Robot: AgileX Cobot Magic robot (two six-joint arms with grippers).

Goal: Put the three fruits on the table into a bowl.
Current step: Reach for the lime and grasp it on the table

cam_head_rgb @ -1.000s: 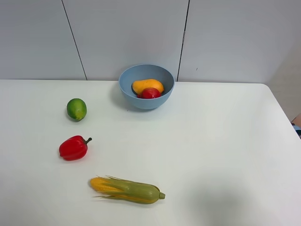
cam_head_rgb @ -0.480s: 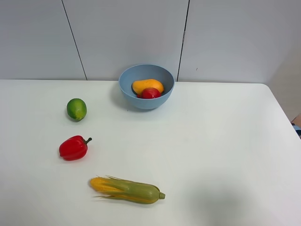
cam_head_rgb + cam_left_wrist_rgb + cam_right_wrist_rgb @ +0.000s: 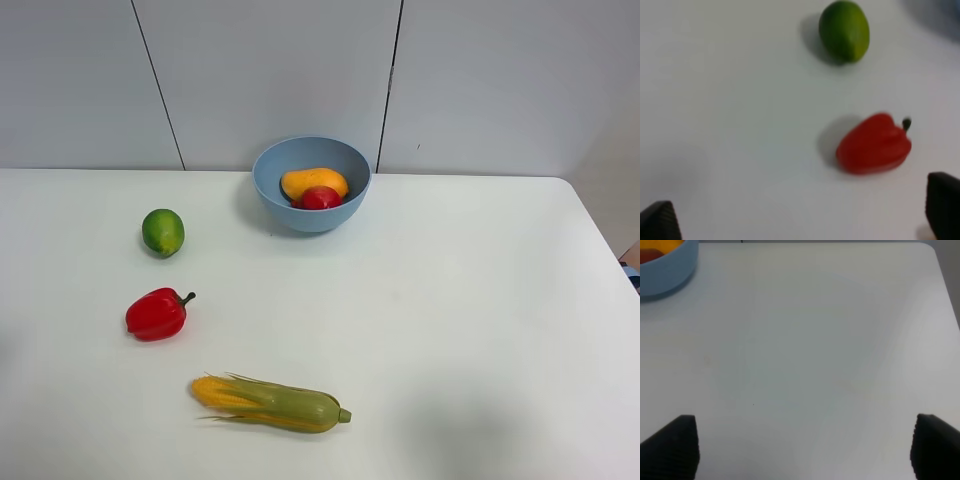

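Lab-like test setup: bare white table [image 3: 480, 300], plain grey panel wall [image 3: 270, 70].

In the high view the near wall of the bowl [image 3: 311, 218] hid the lower part of the pomegranate [image 3: 320, 198], which covered part of the mango [image 3: 312, 181]. The left wrist view was blurred, softening the pepper [image 3: 874, 145] and lime [image 3: 844, 31]. The left claw [image 3: 801, 216] and right claw [image 3: 803, 447] showed only spread dark tips, cut off at the edge.
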